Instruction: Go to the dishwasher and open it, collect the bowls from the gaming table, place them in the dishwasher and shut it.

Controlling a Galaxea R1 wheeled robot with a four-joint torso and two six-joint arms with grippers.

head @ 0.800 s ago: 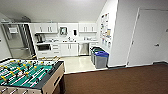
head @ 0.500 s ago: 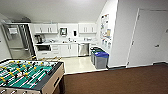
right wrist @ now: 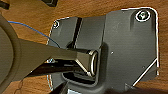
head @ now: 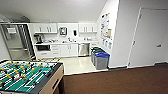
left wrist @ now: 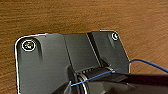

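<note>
Head view: dishwasher point(head: 83, 49) (closed) ahead

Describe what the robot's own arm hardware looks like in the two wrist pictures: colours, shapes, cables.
In both wrist views a wide dark grey plate with rounded corners carries round silvery fittings at its corners. A thin blue cable runs across the left one; another blue cable curves beside the right plate, where a jointed bar ends in a shiny metallic cylinder.
</note>
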